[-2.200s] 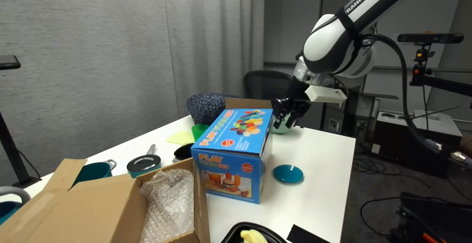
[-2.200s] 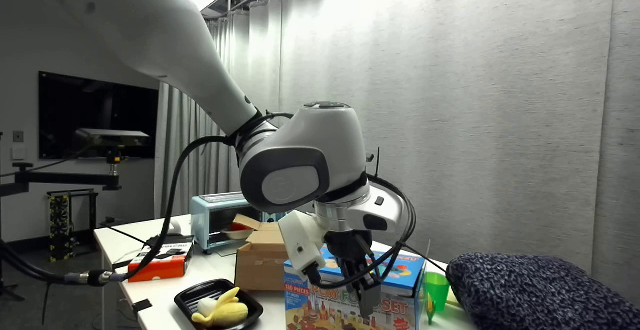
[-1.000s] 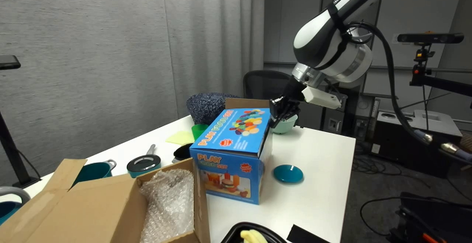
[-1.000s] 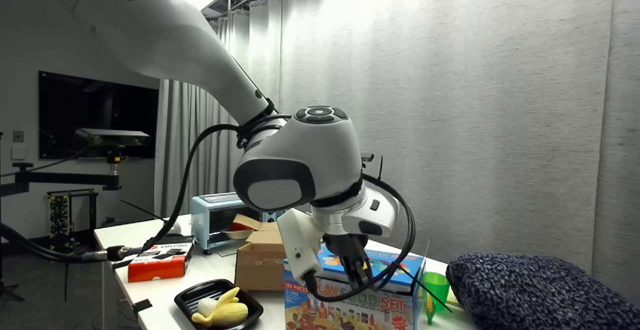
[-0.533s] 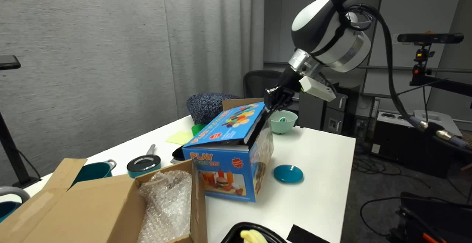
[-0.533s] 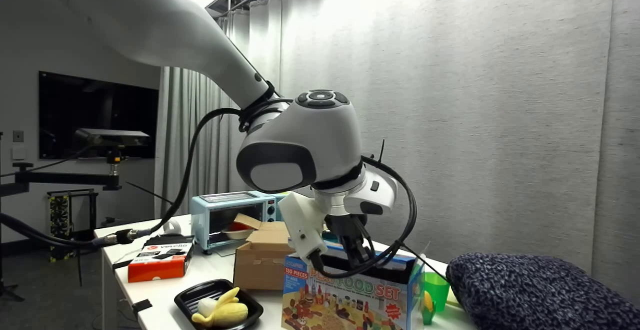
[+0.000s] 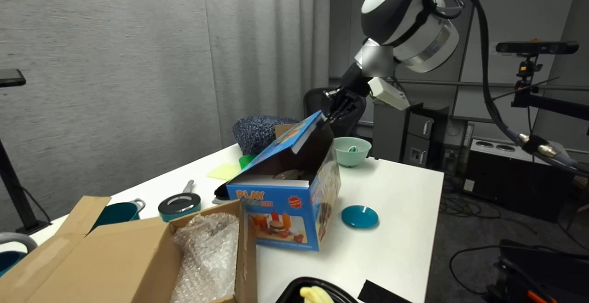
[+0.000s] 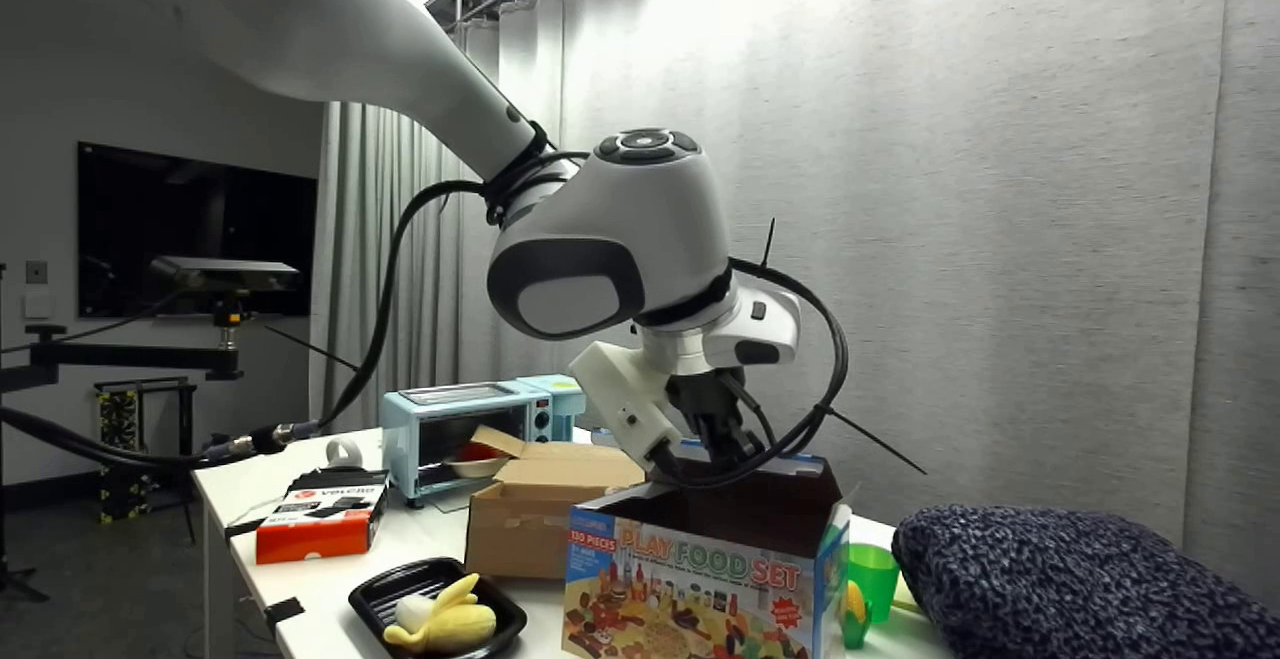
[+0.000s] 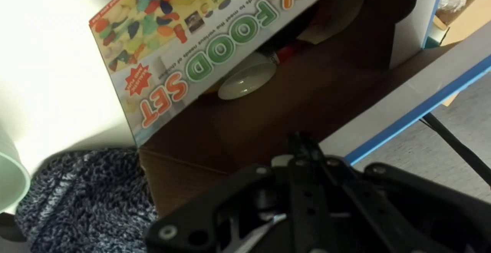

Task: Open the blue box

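The blue box [image 7: 276, 222] stands on the white table, its printed lid [image 7: 287, 137] tilted up in an exterior view. A gap shows the dark inside, and a brown flap stands at its far end. My gripper [image 7: 326, 118] is at the raised edge of the lid, fingers together. In an exterior view the gripper [image 8: 735, 459] reaches in above the box front [image 8: 690, 579]. In the wrist view the closed fingertips [image 9: 299, 141] are at the lid's edge, with the thin card pinched between them. A pale oval piece [image 9: 247, 80] lies inside the box.
A brown carton [image 7: 124, 257] with bubble wrap touches or nearly touches the box. A teal plate [image 7: 360, 216] and pale green bowl [image 7: 352, 151] are on the table. A black tray [image 8: 510, 629], green cup [image 8: 872, 579] and dark cushion [image 8: 1060, 579] are around it.
My gripper has risen and moved towards the curtain, and the lid has swung up with it, from lying nearly flat to steeply tilted. The box has shifted slightly towards the brown carton.
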